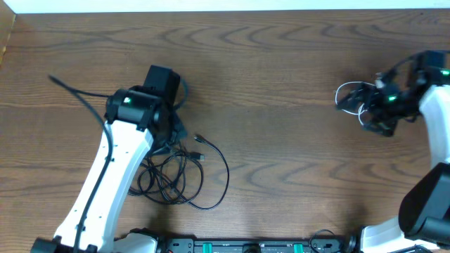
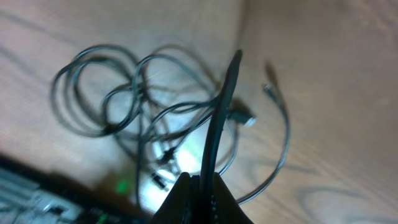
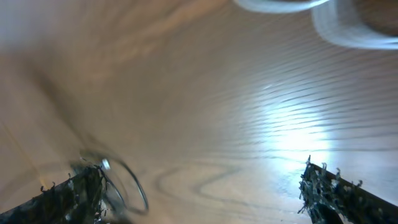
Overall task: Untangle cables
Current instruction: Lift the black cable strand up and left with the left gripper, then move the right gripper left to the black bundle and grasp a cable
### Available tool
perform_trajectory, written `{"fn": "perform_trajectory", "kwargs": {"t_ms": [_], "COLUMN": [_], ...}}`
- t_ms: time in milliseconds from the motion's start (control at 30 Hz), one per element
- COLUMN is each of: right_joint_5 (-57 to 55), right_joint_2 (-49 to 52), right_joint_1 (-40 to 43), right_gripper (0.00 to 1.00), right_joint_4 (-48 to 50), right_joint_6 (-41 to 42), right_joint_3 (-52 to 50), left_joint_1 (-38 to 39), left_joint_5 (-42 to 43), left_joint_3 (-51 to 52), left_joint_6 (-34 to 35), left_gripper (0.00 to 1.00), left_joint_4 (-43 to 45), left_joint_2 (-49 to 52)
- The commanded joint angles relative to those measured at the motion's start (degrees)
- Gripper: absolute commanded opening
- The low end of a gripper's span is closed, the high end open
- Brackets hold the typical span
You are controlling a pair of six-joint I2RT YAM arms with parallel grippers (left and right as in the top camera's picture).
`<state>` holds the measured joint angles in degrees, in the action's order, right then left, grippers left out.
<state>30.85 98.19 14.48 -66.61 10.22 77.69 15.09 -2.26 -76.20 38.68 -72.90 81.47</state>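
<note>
The black cables (image 1: 169, 179) lie loosely tangled on the desk (image 1: 281, 56), lower left of centre in the overhead view. The left gripper (image 2: 231, 71) is well above them, jaws pressed shut; I cannot tell whether a strand is pinched. It would be best to take one free plug end (image 2: 249, 119) and draw it slowly outward. At far right, well apart, the right gripper (image 3: 200, 177) stands wide open and empty beside the white cable (image 1: 346, 88). The left arm (image 1: 119, 161) hides part of the tangle from overhead

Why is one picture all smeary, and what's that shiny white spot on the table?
Right wrist view: smeared all over, with glare on the table. Left wrist view: the black cables look soft, the left gripper a dark blur. Overhead view: sharp except for the blurred right gripper, evenly lit.
</note>
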Motion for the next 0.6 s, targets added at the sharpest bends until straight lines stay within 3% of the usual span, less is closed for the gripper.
{"fn": "perform_trajectory", "kwargs": {"t_ms": [0, 167, 367, 567], "right_joint_5": [3.89, 4.52, 9.84, 10.08], "right_joint_2": [0.20, 0.20, 0.22, 0.22], "right_joint_1": [-6.34, -16.00, -27.93, -38.91], "right_gripper": [0.99, 0.99, 0.99, 0.99], "right_joint_4": [0.66, 5.90, 11.23, 19.54], "right_joint_6": [-5.20, -5.14, -5.14, -1.49], "right_joint_3": [-3.28, -7.61, -8.81, -8.81], "left_joint_1": [-0.26, -0.31, -0.31, -0.31], "left_joint_5": [2.34, 5.99, -7.76, -4.33], "left_joint_3": [0.13, 0.11, 0.11, 0.09], "left_joint_6": [-4.26, -8.48, -8.66, -8.66], "left_gripper": [0.08, 0.08, 0.08, 0.08], "left_joint_4": [4.74, 12.33, 19.98, 25.24], "left_joint_2": [1.18, 0.72, -1.03, -5.79]}}
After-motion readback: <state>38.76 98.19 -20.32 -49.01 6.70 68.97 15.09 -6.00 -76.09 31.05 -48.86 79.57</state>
